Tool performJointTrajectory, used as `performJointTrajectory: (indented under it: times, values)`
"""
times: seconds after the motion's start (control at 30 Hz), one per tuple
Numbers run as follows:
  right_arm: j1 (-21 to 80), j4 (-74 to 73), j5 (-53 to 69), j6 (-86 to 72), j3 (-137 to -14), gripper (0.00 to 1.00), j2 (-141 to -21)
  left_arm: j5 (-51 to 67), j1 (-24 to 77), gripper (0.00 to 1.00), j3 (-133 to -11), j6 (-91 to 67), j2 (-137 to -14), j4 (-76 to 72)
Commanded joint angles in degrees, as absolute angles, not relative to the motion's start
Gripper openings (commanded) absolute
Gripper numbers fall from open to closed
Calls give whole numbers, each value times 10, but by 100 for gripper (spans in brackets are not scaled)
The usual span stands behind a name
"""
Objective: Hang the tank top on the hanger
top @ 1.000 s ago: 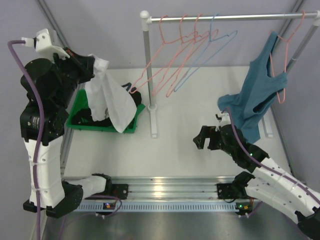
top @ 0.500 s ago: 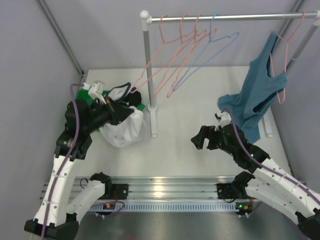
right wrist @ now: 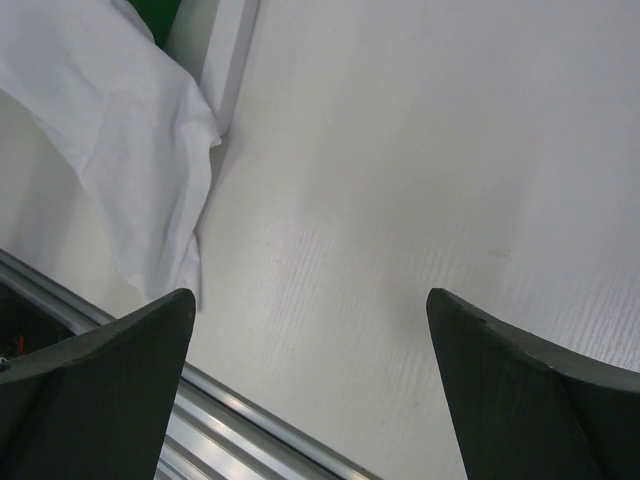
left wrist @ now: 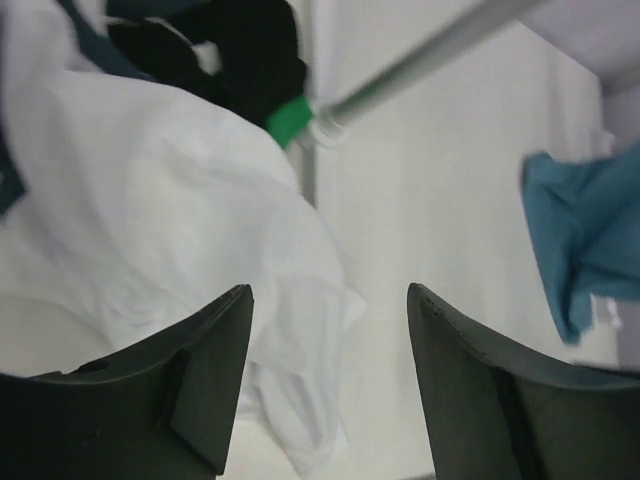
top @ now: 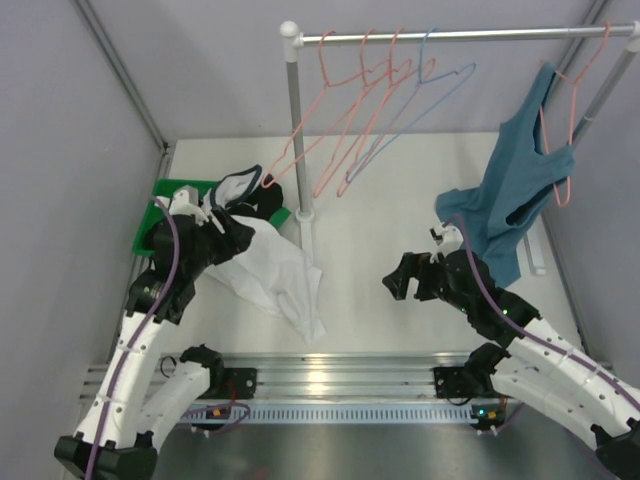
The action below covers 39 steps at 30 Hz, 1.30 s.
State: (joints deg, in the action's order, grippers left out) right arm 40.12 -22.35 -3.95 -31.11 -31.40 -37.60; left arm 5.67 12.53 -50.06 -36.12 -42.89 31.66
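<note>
The white tank top [top: 278,277] lies spread on the table left of centre, its navy-trimmed end [top: 240,184] draped over the green bin. My left gripper [top: 236,236] hovers over it, open, with fabric [left wrist: 150,200] below the fingers and nothing pinched between them. The light-blue hanger [top: 395,130] hangs on the rail among pink ones. My right gripper [top: 405,278] stands open low over bare table [right wrist: 400,180], right of the tank top's hem [right wrist: 120,150].
A green bin [top: 148,228] with black garments [left wrist: 250,50] sits at back left. The rack's post [top: 293,120] and foot [top: 308,250] stand beside the tank top. Pink hangers [top: 345,110] share the rail. A teal top [top: 510,205] hangs at right. A metal rail [top: 330,375] runs along the near edge.
My left arm swung down from high over the bin, carrying the tank top onto the table, then opened and let it go. The right arm has not moved.
</note>
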Motion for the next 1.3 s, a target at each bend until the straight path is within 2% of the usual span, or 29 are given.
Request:
performJointTrajectory:
  times: [0.0, 0.07, 0.17, 0.3, 0.4, 0.5, 0.53, 0.63, 0.67, 0.73, 0.93, 1.1, 1.27]
  values:
    - [410, -207, -37, -310, -312, 100, -373, -185, 125, 67, -547, -399, -471, 343]
    - [410, -207, -35, -309, -312, 100, -374, -258, 125, 67, -566, -417, -525, 354]
    - [410, -209, -33, -308, -312, 100, -374, -305, 124, 72, -577, -423, -594, 336]
    - [410, -213, -34, -307, -311, 100, -367, -337, 120, 79, -597, -431, -674, 330]
    - [410, -219, -34, -305, -312, 100, -365, -331, 115, 80, -599, -431, -712, 304]
    - [410, -226, -35, -304, -311, 100, -357, -321, 114, 67, -599, -417, -736, 290]
    - [410, -227, -36, -304, -311, 100, -355, -316, 113, 53, -599, -403, -745, 279]
    - [410, -232, -39, -304, -312, 100, -349, -279, 113, 23, -599, -379, -751, 265]
    - [410, -233, -40, -302, -312, 100, -347, -259, 113, 0, -597, -369, -746, 258]
    - [410, -235, -42, -302, -314, 100, -344, -196, 115, 0, -600, -353, -726, 258]
    - [409, -241, -45, -301, -318, 100, -343, -125, 153, 0, -590, -344, -617, 274]
    - [410, -243, -48, -297, -326, 100, -346, -161, 248, 0, -599, -363, -545, 329]
    - [410, -254, -59, -292, -340, 100, -346, -222, 387, 0, -571, -446, -491, 344]
